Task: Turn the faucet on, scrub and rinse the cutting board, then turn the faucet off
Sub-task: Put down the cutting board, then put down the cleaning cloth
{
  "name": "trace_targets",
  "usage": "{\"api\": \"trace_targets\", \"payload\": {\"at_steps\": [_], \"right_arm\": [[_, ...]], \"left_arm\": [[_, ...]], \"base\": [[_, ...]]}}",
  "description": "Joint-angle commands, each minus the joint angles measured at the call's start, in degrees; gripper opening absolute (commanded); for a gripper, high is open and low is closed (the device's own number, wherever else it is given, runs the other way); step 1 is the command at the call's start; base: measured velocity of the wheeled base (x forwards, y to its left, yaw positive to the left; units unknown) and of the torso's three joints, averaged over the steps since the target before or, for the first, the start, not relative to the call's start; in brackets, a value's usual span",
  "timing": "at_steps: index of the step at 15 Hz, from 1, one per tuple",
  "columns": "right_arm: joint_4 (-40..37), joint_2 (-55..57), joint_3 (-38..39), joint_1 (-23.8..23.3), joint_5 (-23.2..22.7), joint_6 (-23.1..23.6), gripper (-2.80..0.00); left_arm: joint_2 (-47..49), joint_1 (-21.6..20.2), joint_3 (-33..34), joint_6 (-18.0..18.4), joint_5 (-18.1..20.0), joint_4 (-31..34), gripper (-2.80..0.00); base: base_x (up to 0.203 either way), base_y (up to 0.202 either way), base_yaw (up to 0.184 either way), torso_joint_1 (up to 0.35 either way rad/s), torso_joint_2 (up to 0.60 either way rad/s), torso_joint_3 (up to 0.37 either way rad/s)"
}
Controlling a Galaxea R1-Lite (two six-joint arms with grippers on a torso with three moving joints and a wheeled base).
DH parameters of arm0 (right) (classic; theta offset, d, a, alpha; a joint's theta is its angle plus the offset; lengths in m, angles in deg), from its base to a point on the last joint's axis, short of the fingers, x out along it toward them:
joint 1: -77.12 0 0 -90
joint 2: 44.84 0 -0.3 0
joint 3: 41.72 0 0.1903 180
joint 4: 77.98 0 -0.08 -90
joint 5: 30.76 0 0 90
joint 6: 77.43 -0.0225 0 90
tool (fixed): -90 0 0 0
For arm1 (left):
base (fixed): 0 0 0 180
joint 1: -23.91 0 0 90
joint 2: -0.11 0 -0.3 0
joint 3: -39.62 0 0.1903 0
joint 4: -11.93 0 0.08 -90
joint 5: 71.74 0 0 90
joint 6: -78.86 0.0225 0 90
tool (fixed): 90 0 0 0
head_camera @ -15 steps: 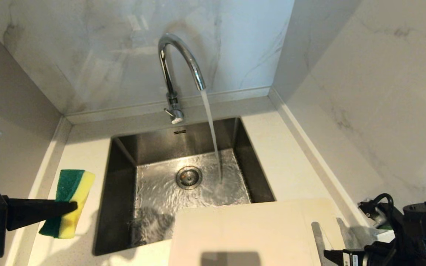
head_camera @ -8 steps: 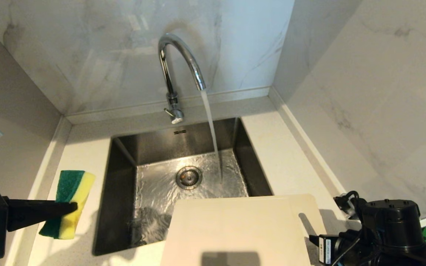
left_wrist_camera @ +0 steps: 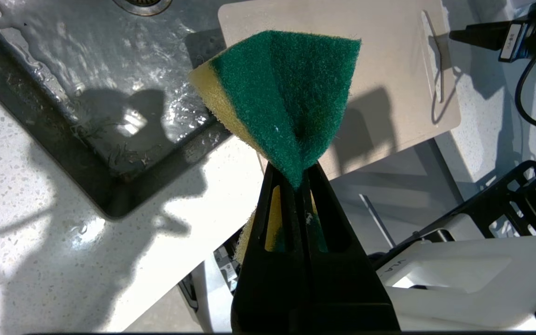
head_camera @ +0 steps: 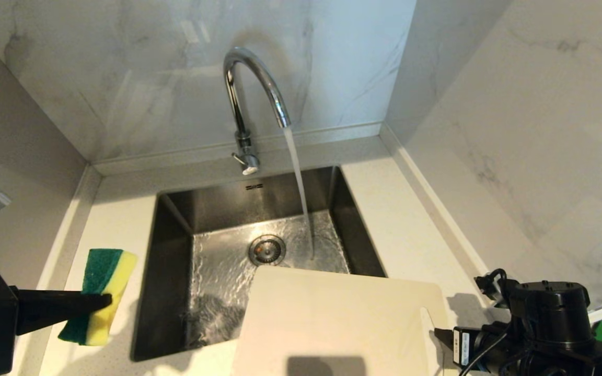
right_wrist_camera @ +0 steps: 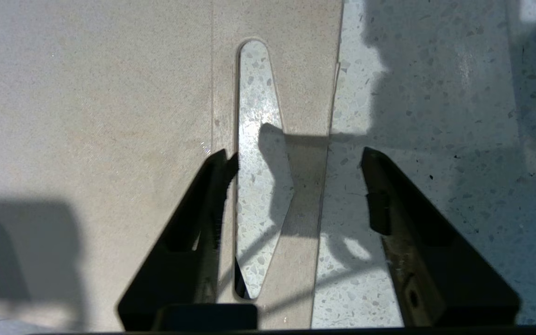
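In the head view, the faucet (head_camera: 254, 89) stands behind the sink (head_camera: 168, 271), and a stream of water runs from its spout into the wet basin. The cutting board (head_camera: 332, 318) lies flat on the worktop (head_camera: 400, 224), at the near right of the sink, with one corner reaching over the basin.

The left gripper (head_camera: 103, 301) is over the worktop at the left of the sink. It is closed tight on a green-and-yellow sponge (head_camera: 100, 295). Only the left wrist view shows how strongly the sponge (left_wrist_camera: 282, 97) is pinched, folded between the fingers, with the green side facing the camera.

The right gripper (right_wrist_camera: 296, 163) is seen well only in the right wrist view. Its jaws stand apart and hold nothing. One finger is over the board beside the slot handle (right_wrist_camera: 256, 153), the other over the bare worktop outside the board's edge. In the head view only the black body of this arm and a fingertip show.

A white label is on the right arm, but its writing is too small to read.
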Motion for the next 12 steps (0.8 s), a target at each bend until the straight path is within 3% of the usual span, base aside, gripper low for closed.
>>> {"api": "trace_targets", "payload": {"at_steps": [1, 5, 7, 8, 9, 12], "right_arm": [[0.28, -0.3, 0.14, -0.16, -0.18, -0.15, 0.0], [0.25, -3.29, 0.18, -0.07, -1.37, -0.73, 0.0], [0.1, -4.45, 0.42, 0.07, -5.75, -4.38, 0.0], [0.14, -5.24, 0.77, 0.32, -9.03, -8.38, -1.16], [0.16, -6.9, 1.54, 0.64, -12.01, -11.03, -2.8], [-1.45, -15.38, 3.7, 1.77, -16.56, -14.16, -2.8]], "left_arm": [[-0.15, 0.01, 0.96, -0.05, -0.02, -0.79, -2.8], [-0.25, 0.01, 0.79, 0.03, -0.11, -0.8, -2.8], [-0.33, 0.01, 0.97, 0.03, -0.02, -0.84, -2.8], [-0.33, 0.01, 0.97, 0.03, -0.02, -0.87, -2.8], [-0.42, 0.01, 1.05, 0.03, -0.02, -0.87, -2.8], [-0.51, 0.01, 1.16, 0.1, -0.11, -0.87, -2.8]], "base": [[0.0, 0.0, 0.0, 0.0, 0.0, 0.0], [0.0, 0.0, 0.0, 0.0, 0.0, 0.0], [0.0, 0.0, 0.0, 0.0, 0.0, 0.0], [0.0, 0.0, 0.0, 0.0, 0.0, 0.0], [0.0, 0.0, 0.0, 0.0, 0.0, 0.0], [0.0, 0.0, 0.0, 0.0, 0.0, 0.0]]}}
